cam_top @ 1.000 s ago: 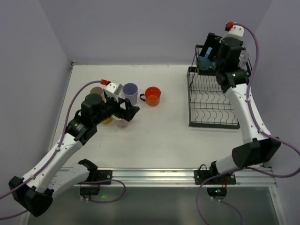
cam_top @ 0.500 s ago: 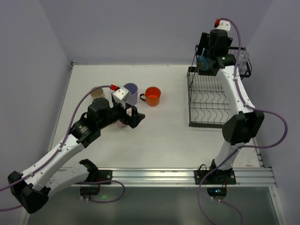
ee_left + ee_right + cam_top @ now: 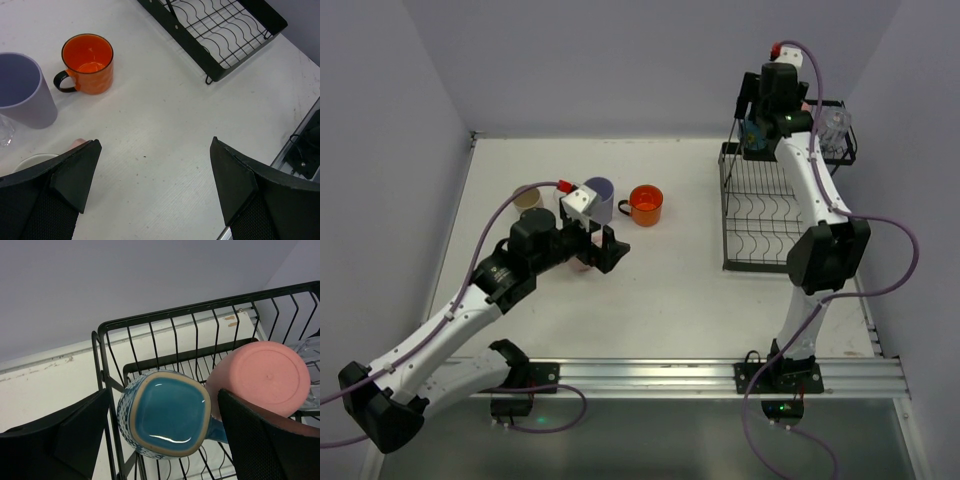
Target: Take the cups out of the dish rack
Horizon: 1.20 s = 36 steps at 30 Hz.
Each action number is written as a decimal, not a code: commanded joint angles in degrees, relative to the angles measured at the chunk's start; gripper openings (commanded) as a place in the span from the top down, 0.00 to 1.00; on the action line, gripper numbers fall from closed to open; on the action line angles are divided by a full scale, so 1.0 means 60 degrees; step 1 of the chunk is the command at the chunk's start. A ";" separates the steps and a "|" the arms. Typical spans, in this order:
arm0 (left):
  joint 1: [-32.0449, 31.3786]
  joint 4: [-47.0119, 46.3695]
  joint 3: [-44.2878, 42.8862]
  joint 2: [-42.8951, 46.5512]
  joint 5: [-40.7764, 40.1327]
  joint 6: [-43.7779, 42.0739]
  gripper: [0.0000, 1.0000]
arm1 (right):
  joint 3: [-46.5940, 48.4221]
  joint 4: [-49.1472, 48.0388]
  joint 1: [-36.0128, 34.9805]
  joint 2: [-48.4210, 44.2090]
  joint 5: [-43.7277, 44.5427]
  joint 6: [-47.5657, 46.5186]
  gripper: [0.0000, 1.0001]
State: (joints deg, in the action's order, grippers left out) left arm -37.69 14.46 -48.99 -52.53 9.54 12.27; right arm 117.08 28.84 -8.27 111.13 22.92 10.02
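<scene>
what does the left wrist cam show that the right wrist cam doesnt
Only the left wrist view: the orange mug and lavender cup standing upright on the table, the slotted lower part of the dish rack, and the open left pincer. Only the right wrist view: a blue cup and a pink cup, both bottom-up on the rack's upper shelf, with the open right pincer over the blue one. Both: black rack wire and white table.

Bright, even light falls from overhead, and shadows on the white table (image 3: 670, 290) are faint and soft-edged. The glazed underside of the blue cup (image 3: 167, 412) carries a curved white glare. All three views are sharp and evenly exposed.
</scene>
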 commanded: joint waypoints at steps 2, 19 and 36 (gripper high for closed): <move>-0.0046 -0.0198 0.0006 -0.0033 -0.0111 -0.0273 0.00 | 0.0585 0.0115 0.0046 0.0257 -0.0348 -0.0161 0.08; -0.0046 -0.0198 0.0006 -0.0195 -0.0184 -0.0317 0.00 | 0.0028 -0.1041 0.0017 -0.0152 -0.0084 -0.0556 0.64; -0.0031 -0.0286 -0.0330 -0.0839 0.0387 -0.0010 0.00 | 0.0321 -0.2067 0.0002 -0.0973 -0.0186 -0.0835 0.96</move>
State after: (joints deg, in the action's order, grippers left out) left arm -37.69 14.39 -48.97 -56.88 9.85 12.29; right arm 116.75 22.59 -7.99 111.00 21.76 5.91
